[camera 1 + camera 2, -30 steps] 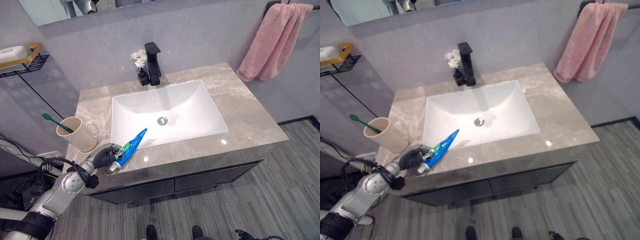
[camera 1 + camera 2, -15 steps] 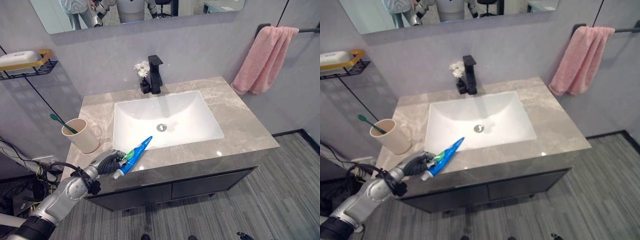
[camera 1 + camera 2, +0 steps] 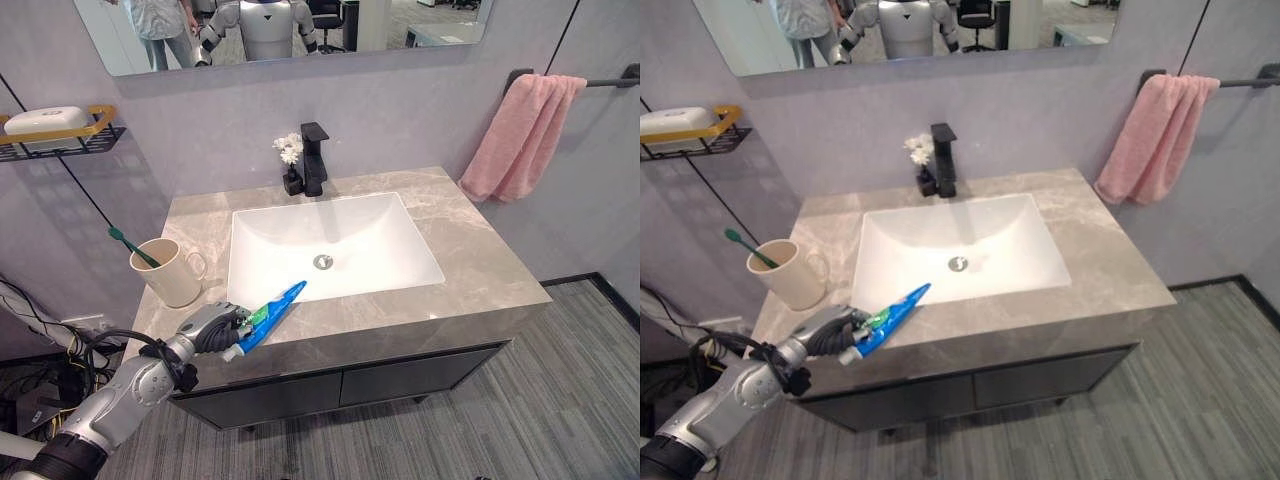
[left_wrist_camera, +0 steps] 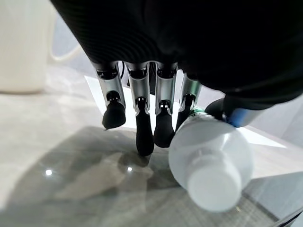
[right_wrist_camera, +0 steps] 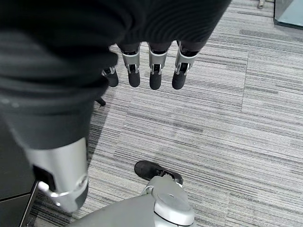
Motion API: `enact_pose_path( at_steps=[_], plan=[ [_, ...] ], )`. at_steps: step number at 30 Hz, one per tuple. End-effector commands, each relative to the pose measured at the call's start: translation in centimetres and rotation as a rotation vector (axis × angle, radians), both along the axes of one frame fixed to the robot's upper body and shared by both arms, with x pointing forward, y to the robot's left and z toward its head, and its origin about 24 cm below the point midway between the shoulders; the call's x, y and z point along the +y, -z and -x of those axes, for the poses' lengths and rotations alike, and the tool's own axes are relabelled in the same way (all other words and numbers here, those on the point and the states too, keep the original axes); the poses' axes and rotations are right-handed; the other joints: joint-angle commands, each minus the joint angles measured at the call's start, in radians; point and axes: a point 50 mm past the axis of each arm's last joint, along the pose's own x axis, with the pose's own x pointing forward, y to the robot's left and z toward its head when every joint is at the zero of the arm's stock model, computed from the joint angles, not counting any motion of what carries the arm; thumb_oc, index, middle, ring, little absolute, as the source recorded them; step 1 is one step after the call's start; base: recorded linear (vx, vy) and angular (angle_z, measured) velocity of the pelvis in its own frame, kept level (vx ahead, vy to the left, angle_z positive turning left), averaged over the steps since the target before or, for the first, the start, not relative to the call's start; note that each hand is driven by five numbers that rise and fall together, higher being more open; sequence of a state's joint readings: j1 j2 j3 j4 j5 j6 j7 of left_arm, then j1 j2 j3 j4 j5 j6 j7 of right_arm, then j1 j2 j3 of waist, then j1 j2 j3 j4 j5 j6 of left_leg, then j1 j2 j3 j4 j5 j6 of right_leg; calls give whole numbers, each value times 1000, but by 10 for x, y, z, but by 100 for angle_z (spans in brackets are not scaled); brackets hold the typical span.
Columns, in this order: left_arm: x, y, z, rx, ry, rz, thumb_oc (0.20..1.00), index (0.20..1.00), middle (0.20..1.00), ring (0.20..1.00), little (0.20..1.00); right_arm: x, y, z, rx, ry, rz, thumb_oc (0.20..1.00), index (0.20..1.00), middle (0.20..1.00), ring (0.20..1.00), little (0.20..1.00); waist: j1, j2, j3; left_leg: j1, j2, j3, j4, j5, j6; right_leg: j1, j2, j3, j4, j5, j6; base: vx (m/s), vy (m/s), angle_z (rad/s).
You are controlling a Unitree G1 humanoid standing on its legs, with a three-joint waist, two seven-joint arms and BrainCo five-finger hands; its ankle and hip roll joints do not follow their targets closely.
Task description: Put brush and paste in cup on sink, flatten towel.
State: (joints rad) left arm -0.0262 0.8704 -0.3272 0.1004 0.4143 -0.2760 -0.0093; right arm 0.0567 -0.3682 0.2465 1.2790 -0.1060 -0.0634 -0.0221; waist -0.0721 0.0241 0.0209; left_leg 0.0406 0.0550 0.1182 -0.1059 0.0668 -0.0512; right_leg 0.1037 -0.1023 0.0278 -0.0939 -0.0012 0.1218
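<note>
Grey marble counter (image 3: 480, 255) | left robot hand (image 3: 212, 325) clamped on toothpaste tube (image 3: 272, 311) | right robot hand (image 5: 151, 71) fingers relaxed

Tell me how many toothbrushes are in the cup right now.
1: a green toothbrush stands in the cream cup at the counter's left end, leaning left. The toothpaste tube sits in the left hand, not in the cup.
</note>
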Motion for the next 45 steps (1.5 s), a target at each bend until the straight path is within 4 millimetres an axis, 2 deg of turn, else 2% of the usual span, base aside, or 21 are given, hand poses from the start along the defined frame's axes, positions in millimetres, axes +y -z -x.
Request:
enact_pose_path(
  at_steps=[1,8,10,15,18,28,31,36,44,45],
  plan=[
    [23,-28,-11,-134,-61,-76,200,200,200,200,200,1,0,-6,-15,35,12,1000,1000,1000,1000,1000,-6,-28,-9,29,103,6,19,-62,-64,-61,-85,-33,7,78,55,0,0,0],
    [36,-55,-17,-296,-125,-98,200,200,200,200,200,6,2,-5,-11,26,3,1000,1000,1000,1000,1000,-4,-32,-12,31,104,3,19,-60,-67,-56,-83,-35,7,77,53,0,0,0],
    [37,-70,-19,-383,-144,-81,200,200,200,200,200,8,3,-3,-6,26,-3,1000,1000,1000,1000,1000,-3,-32,-14,33,103,3,19,-62,-67,-54,-84,-36,7,76,52,0,0,0],
    [39,-98,-15,-544,-165,-48,200,200,200,200,200,12,5,-2,-1,26,-16,1000,1000,1000,1000,1000,-1,-33,-16,38,104,3,19,-64,-68,-50,-85,-37,7,74,51,0,0,0],
    [40,-108,-12,-610,-186,-18,200,200,200,200,200,13,5,-1,1,25,-18,1000,1000,1000,1000,1000,-5,-32,-15,39,103,2,19,-67,-68,-49,-85,-36,7,73,49,0,0,0],
    [38,-117,-11,-674,-199,25,200,200,200,200,200,14,5,-4,-7,23,-20,1000,1000,1000,1000,1000,-6,-31,-13,50,101,7,19,-73,-65,-46,-87,-30,7,70,48,0,0,0],
    [35,-125,-10,-726,-185,43,200,200,200,200,200,10,2,-10,-68,120,-26,1000,1000,1000,1000,1000,-10,-30,-17,51,101,9,19,-75,-65,-47,-86,-29,7,69,48,0,0,0],
    [34,-127,-11,-744,-185,63,200,200,200,200,200,4,-1,-16,-138,234,-30,1000,1000,1000,1000,1000,-15,-31,-20,52,101,10,19,-76,-65,-48,-86,-27,7,69,49,0,0,0],
    [30,-126,-12,-725,-173,108,200,200,200,200,200,1,-1,-14,-118,235,-12,1000,1000,1000,1000,1000,-13,-35,-24,57,102,14,19,-80,-64,-46,-83,-23,7,68,47,0,0,0],
    [29,-125,-11,-720,-177,145,282,282,282,282,282,2,0,-10,-100,239,-13,1000,1000,1000,1000,1000,-12,-37,-23,57,102,16,19,-80,-64,-46,-83,-23,7,68,47,0,0,0]
  ],
)
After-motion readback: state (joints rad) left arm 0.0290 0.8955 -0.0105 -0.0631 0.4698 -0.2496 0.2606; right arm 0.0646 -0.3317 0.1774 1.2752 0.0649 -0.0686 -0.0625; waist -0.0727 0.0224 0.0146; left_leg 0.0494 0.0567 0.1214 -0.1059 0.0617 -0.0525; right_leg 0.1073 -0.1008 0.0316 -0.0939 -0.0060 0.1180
